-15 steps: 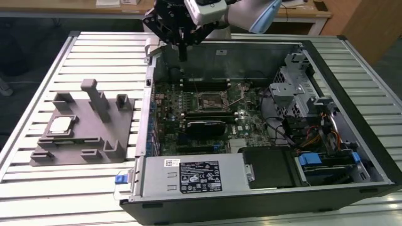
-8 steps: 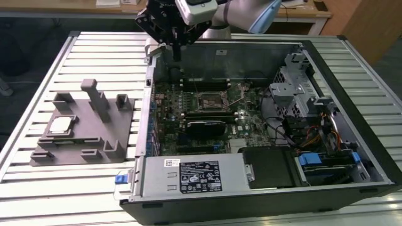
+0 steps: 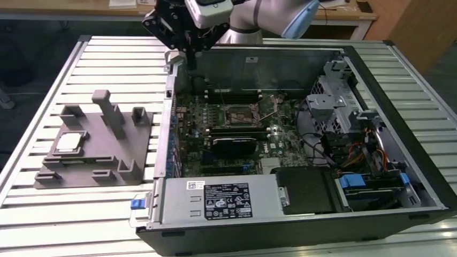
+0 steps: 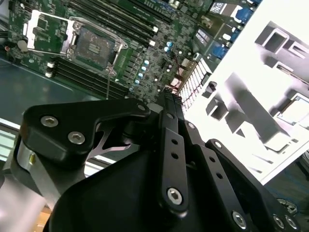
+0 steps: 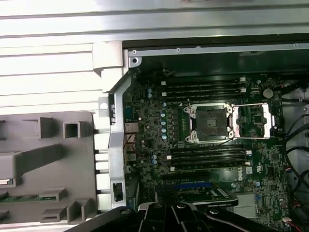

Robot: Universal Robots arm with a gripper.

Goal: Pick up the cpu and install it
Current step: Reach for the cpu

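The cpu [image 3: 69, 142], a small pale silver square, lies flat in a recess of the grey fixture block [image 3: 93, 160] on the exterior view's left; in the second wrist view the cpu [image 4: 295, 110] sits in the same recess. My gripper [image 3: 191, 63] hangs above the case's far left corner, well away from the cpu, its black fingers [image 4: 170, 125] pressed together with nothing between them. The motherboard's cpu socket [image 3: 239, 114] is bare, with its metal load plate [image 5: 253, 121] swung open beside the socket [image 5: 210, 123].
The open black computer case [image 3: 400, 96] lies on a slatted metal table [image 3: 107, 59]. Inside are a black expansion card, drive cages [image 3: 335, 99], cables and a power supply [image 3: 221, 198]. Upright posts [image 3: 107, 110] rise from the fixture block.
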